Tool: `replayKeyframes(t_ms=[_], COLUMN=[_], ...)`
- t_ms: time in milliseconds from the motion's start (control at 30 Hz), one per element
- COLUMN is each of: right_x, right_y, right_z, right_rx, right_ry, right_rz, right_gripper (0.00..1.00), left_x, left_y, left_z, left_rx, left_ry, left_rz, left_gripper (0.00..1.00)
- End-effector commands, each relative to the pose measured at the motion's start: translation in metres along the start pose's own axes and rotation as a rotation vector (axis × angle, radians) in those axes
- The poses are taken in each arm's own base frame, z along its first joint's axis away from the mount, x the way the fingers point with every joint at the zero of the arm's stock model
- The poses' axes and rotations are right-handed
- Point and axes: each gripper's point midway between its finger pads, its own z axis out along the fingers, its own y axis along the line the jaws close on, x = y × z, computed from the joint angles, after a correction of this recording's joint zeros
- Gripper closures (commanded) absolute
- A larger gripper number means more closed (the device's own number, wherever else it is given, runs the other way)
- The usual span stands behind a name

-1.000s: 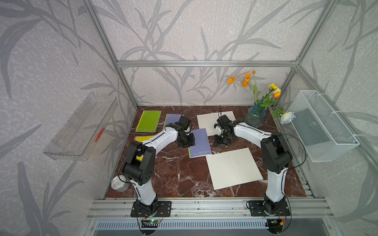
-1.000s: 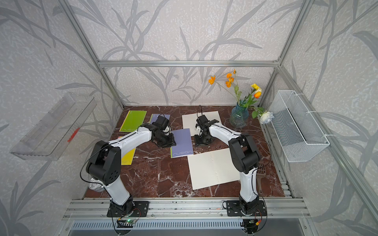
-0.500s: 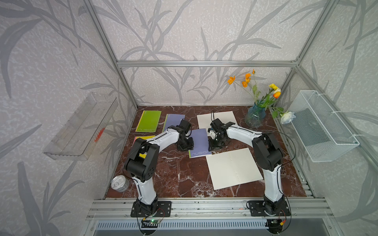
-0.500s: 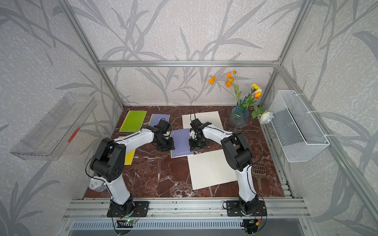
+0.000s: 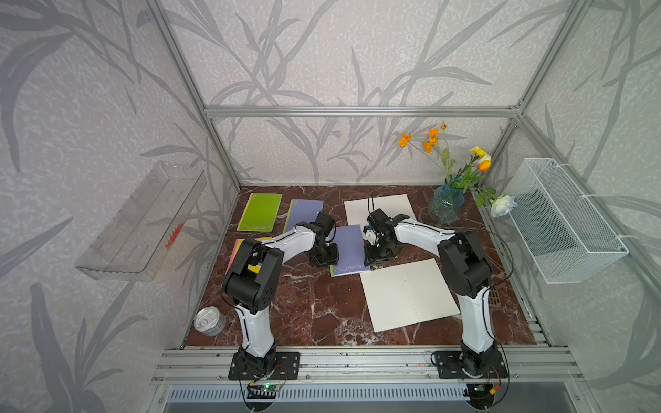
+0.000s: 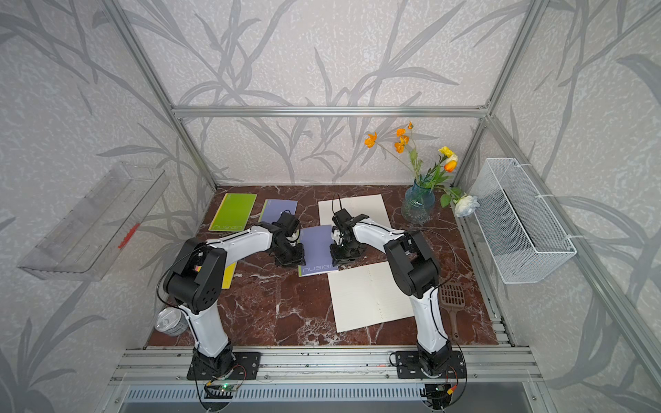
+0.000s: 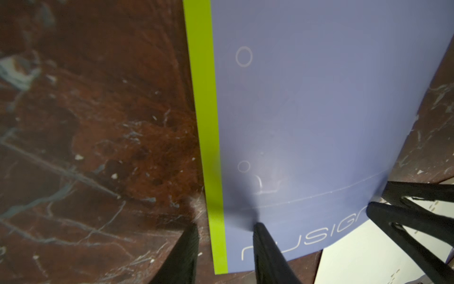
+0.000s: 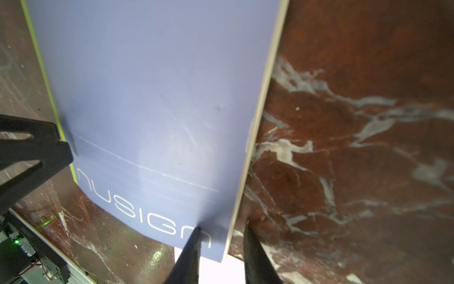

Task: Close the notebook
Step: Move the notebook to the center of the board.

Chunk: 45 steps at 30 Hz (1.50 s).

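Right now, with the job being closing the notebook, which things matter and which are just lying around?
In the job:
- purple notebook, cover already down
- left hand, astride its green spine
- right hand, astride its page edge

Lying about:
- green notebook
- open white notebook
- flower vase
- tin can
- wire basket

Pale walls (image 5: 339,53) printed with grey leaf fronds enclose the space, framed by aluminium bars (image 5: 357,111). The floor is a dark red marble slab (image 5: 314,307) veined in white, lit evenly with soft daylight. At nine o'clock a clear plastic shelf (image 5: 143,221) hangs on the wall; at three o'clock hangs a white wire basket (image 5: 565,221). A ribbed metal rail (image 5: 357,361) runs along the six o'clock edge.
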Motion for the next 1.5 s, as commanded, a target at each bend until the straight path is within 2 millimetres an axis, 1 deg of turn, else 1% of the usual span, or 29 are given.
replayKeyframes(t_ms=[0,233,667,833,933,1200,1367,1467], right_x=[0.002,0.008,0.036,0.049,0.054,0.061,0.063,0.067], right_y=[0.008,0.025,0.049,0.056,0.061,0.072,0.077,0.073], right_z=[0.005,0.007,0.016,0.020,0.022,0.024,0.028,0.028], right_rx=[-0.004,-0.003,-0.007,0.001,0.000,-0.003,-0.005,0.007], right_ry=[0.026,0.033,0.052,0.061,0.065,0.071,0.070,0.068], right_rz=[-0.005,-0.040,-0.096,-0.115,-0.130,-0.157,-0.163,-0.152], right_gripper=[0.70,0.73,0.75,0.75,0.75,0.75,0.75,0.75], left_x=[0.005,0.010,0.043,0.055,0.059,0.070,0.077,0.076], left_y=[0.007,0.015,0.044,0.050,0.055,0.070,0.075,0.077], left_z=[0.007,0.002,-0.006,-0.010,-0.015,-0.029,-0.028,-0.030], left_rx=[-0.012,-0.042,-0.113,-0.113,-0.124,-0.184,-0.193,-0.202], left_ry=[0.028,0.026,0.045,0.037,0.029,0.007,0.022,0.012], left_rz=[0.008,0.002,-0.044,-0.071,-0.081,-0.105,-0.114,-0.115], left_gripper=[0.62,0.64,0.65,0.65,0.65,0.65,0.65,0.65])
